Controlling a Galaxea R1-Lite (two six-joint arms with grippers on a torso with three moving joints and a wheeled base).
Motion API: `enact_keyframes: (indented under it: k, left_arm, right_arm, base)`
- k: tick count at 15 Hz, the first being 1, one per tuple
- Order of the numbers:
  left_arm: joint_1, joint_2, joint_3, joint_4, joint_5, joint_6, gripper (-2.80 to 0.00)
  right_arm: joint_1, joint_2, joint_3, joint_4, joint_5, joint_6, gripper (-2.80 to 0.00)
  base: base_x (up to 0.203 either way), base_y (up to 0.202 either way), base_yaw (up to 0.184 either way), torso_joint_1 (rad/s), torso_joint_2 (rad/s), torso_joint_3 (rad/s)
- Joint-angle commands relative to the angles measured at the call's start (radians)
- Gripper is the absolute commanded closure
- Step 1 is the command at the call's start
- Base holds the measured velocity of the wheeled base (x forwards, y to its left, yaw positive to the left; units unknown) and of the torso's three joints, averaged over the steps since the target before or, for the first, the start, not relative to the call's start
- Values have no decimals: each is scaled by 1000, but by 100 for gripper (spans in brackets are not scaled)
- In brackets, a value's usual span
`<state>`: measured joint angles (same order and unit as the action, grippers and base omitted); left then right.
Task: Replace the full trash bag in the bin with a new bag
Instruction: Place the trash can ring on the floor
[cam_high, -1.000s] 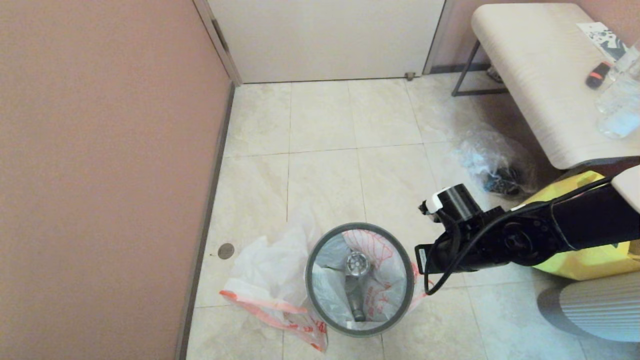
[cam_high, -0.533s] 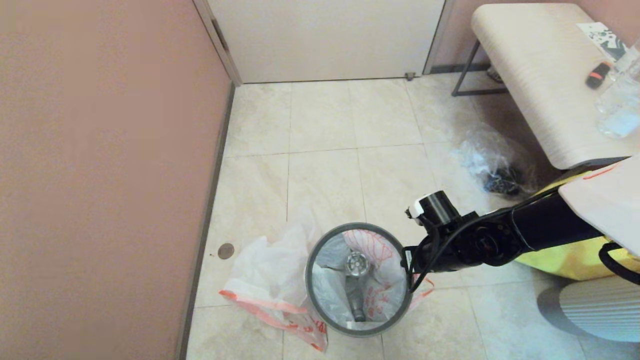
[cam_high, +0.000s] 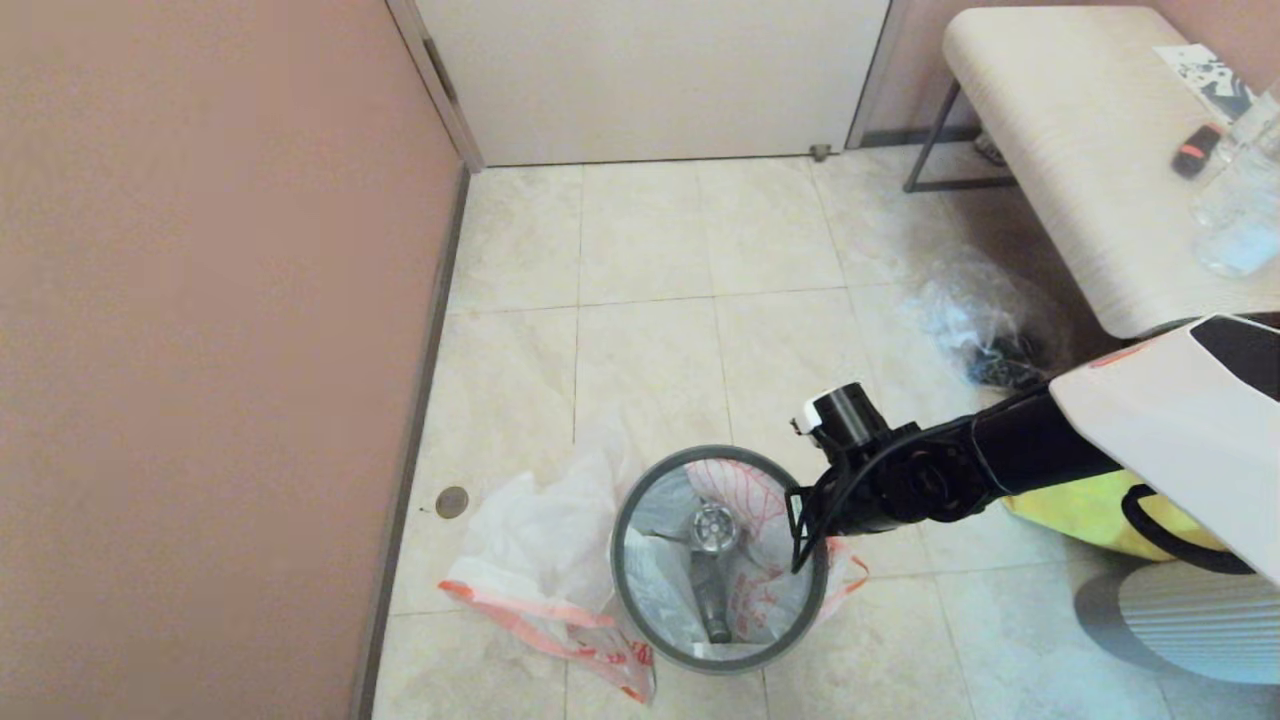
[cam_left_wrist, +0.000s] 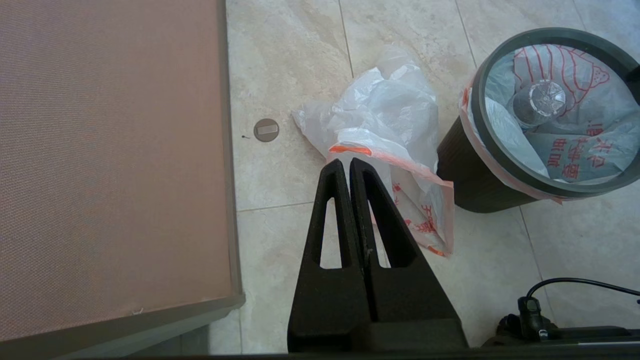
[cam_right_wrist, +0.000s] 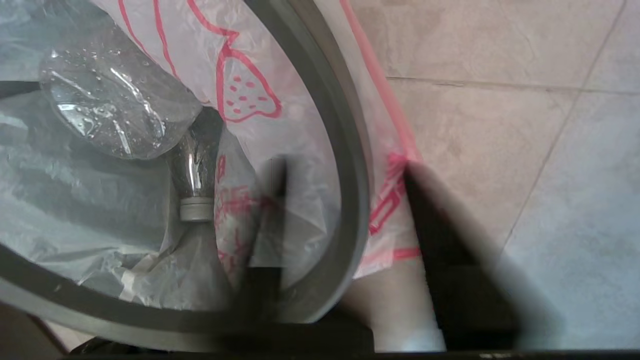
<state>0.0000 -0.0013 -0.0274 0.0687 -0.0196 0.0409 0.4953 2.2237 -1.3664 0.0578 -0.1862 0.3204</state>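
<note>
- what could go wrong: my right fingers (cam_right_wrist: 345, 200) stand apart and astride the bin's loose grey hoop (cam_right_wrist: 350, 150), one inside over the bag liner (cam_right_wrist: 300, 100), one outside by its red-edged overhang (cam_right_wrist: 390, 200). if i clench too shallow, i judge the hoop may slip out or come up tilted, because it only sits on the rim.
- the thin plastic can get pinched together with the hoop; then lifting may drag the full bag or tip the light bin (cam_high: 718, 560).
- the crushed clear bottle (cam_right_wrist: 120, 110) lies inside the liner, near my inner finger; going deeper could push on it.
- where things are: the bin stands on the tiled floor (cam_high: 650, 300), and my fingers are at the rim on my right side of it. nothing is grasped yet.
- the new white bag (cam_left_wrist: 385, 130) with red print lies crumpled on the floor, just beside the bin on the other side.
- my left fingers (cam_left_wrist: 348, 167) are clenched together on nothing, parked above the floor near the new bag.
</note>
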Motion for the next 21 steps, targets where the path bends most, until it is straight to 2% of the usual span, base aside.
enact_keyframes:
  k: [1, 4, 8, 12, 14, 17, 21]
  left_arm:
    - [0, 1, 0, 0, 0, 1, 0]
    - [0, 0, 0, 0, 0, 1, 0]
    - [0, 1, 0, 0, 0, 1, 0]
    - [0, 0, 0, 0, 0, 1, 0]
    - [0, 1, 0, 0, 0, 1, 0]
    - [0, 0, 0, 0, 0, 1, 0]
    - [0, 1, 0, 0, 0, 1, 0]
  right_arm:
    - [0, 30, -16, 1, -3, 0, 0]
    - [0, 43, -36, 2, -24, 0, 0]
    - [19, -36, -27, 33, -46, 3, 0]
    - [85, -140, 9, 97, -53, 11, 0]
    - [115, -184, 27, 112, -53, 55, 0]
    - [170, -317, 56, 218, -47, 107, 0]
    - [222, -545, 94, 399, -22, 124, 0]
  base:
    - [0, 0, 0, 0, 0, 0]
    - [0, 0, 0, 0, 0, 0]
    - [0, 0, 0, 0, 0, 0]
    - [0, 0, 0, 0, 0, 0]
    - [0, 0, 0, 0, 0, 0]
    - [0, 0, 0, 0, 0, 0]
    - [0, 0, 0, 0, 0, 0]
